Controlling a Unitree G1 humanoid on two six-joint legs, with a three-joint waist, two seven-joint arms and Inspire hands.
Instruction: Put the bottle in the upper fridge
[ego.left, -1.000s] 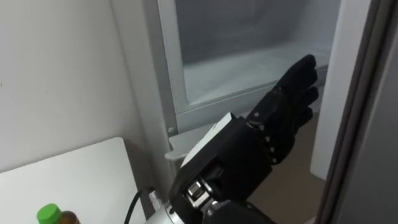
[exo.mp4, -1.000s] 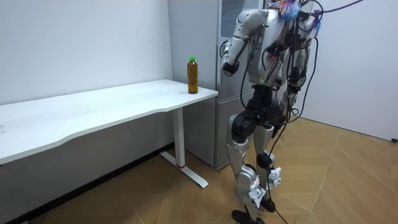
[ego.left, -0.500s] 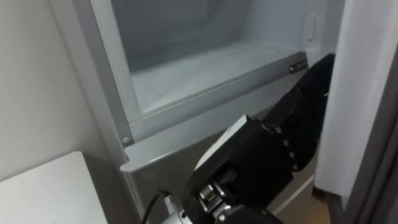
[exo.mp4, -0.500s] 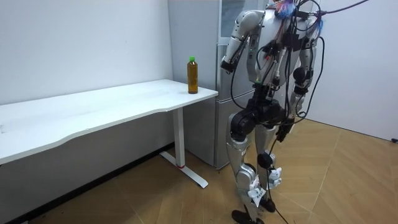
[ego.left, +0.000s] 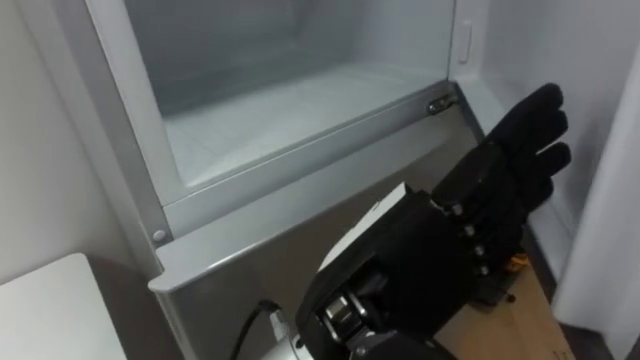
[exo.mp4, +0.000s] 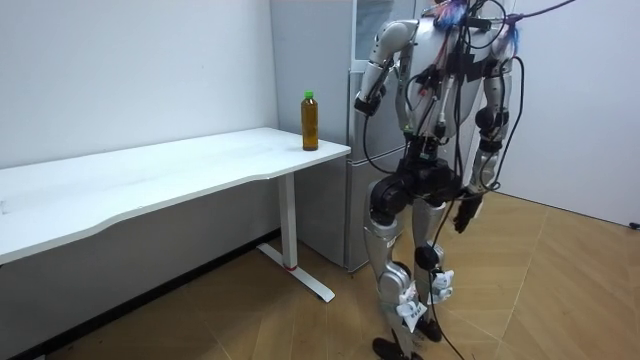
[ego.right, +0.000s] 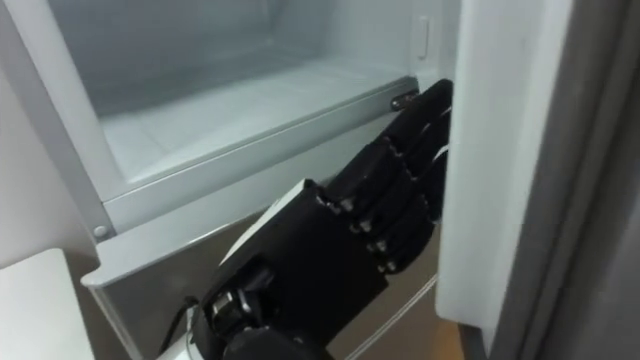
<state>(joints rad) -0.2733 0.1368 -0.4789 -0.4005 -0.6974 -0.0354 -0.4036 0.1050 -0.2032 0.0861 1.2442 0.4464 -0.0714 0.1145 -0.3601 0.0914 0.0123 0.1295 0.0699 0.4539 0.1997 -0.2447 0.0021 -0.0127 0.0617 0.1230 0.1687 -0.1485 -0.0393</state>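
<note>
Over the last second the head has swung to the right, so the eye views have slid off the bottle and keep just a corner of the table (ego.left: 40, 310) at the near left. In the room view the right arm is still down, and the right hand (exo.mp4: 467, 213) hangs by the hip; I cannot tell how it is set. The left hand (ego.left: 500, 190) is raised in front of the fridge (ego.left: 280, 110), fingers straight and together, holding nothing. It sits just below the upper compartment, whose door (ego.right: 500, 150) stands open on the right. The bottle (exo.mp4: 310, 120) stands on the table's right end, near the fridge and well apart from both hands. It is upright, its long axis vertical and its green cap pointing up. The opening is still under way; picking the bottle up, carrying it over and setting it on the shelf seem to be left.
</note>
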